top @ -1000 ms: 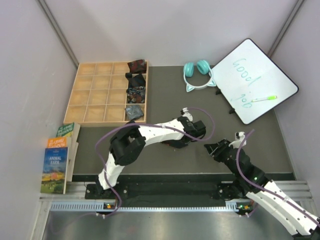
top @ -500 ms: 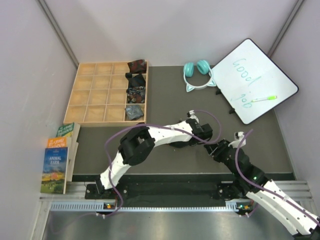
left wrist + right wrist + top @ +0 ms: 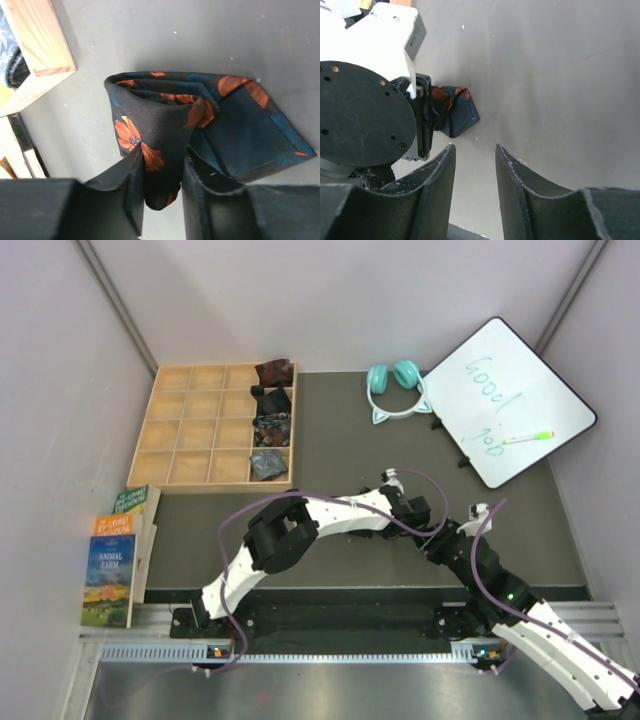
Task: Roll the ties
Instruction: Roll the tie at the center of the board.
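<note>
Your left wrist view shows what the top view hides: the left gripper (image 3: 162,165) is clamped on a fold of the tie (image 3: 165,120), black with orange flowers. The rest of the tie lies bunched on the mat (image 3: 150,35), with a flat flap spread to one side. A corner of the tray (image 3: 37,45) sits at that view's upper left.

Your right wrist view shows the right gripper (image 3: 474,155) with its fingers apart and only bare mat between them. It is close to the tie and the left gripper but does not touch either.

From above, you see the two grippers just beside each other, right of the mat's centre and toward its near edge. The tie is covered there by the left gripper.

The mat is dark grey, with pale walls (image 3: 60,360) on three sides. At its far edge lie teal headphones (image 3: 393,385) and, toward the far right corner, a whiteboard (image 3: 510,390) with a green marker (image 3: 528,438) on it. Books (image 3: 115,560) lie off the mat's left edge.

The wooden tray fills the far left corner. Each of the four cells in its right column holds one of the rolls (image 3: 272,398): dark red at the far end, then black, a dark patterned one, and grey-blue nearest you.
</note>
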Motion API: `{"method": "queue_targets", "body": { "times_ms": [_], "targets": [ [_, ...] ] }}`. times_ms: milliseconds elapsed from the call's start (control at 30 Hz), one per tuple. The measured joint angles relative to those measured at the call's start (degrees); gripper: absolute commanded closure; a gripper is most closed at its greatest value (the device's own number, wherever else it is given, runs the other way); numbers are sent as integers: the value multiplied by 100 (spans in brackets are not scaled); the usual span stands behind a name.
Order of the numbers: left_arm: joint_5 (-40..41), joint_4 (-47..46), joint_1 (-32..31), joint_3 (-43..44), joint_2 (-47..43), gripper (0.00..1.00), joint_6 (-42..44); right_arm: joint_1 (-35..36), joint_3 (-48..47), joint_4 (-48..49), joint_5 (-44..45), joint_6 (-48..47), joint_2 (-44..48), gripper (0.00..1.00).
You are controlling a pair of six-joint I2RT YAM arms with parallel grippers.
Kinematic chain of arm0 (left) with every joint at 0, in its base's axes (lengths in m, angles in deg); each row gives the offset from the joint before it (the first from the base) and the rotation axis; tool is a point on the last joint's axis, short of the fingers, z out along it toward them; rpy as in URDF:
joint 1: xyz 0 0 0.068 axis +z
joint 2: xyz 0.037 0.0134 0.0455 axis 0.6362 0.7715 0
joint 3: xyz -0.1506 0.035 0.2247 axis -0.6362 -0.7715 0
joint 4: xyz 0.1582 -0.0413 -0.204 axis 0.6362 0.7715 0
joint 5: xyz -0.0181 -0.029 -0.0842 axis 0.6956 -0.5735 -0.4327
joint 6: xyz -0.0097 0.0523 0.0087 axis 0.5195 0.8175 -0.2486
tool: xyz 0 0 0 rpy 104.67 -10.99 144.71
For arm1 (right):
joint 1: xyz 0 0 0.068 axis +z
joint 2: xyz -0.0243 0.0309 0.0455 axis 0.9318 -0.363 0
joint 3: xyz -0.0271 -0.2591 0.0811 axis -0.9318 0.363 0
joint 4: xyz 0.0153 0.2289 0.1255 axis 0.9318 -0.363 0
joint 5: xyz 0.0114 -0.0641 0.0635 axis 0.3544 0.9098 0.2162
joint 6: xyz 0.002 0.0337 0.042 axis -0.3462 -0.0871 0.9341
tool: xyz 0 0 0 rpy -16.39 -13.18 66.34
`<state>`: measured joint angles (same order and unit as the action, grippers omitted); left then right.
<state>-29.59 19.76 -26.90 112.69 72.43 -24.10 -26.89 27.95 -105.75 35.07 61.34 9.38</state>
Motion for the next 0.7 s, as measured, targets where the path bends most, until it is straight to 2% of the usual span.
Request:
{"method": "queue_targets", "body": {
  "times_ms": [67, 133, 167, 300, 433, 700],
  "targets": [
    [-63, -33, -7, 0, 4, 51, 39, 0, 0, 2, 0, 0, 0, 62],
    [-210, -125, -7, 0, 4, 46, 76, 0, 0, 0, 0, 0, 0, 62],
    [-308, -195, -9, 0, 4, 41, 105, 0, 0, 2, 0, 0, 0, 61],
    [-459, -310, -4, -2, -39, 33, 219, 0, 0, 2, 2, -2, 0, 61],
    [-682, -424, 20, -2, -129, 29, 295, 0, 0, 2, 0, -24, -9, 61],
    [-1388, -960, 83, -278, -579, 28, 321, 0, 0, 11, 2, -33, -57, 62]
  ]
}}
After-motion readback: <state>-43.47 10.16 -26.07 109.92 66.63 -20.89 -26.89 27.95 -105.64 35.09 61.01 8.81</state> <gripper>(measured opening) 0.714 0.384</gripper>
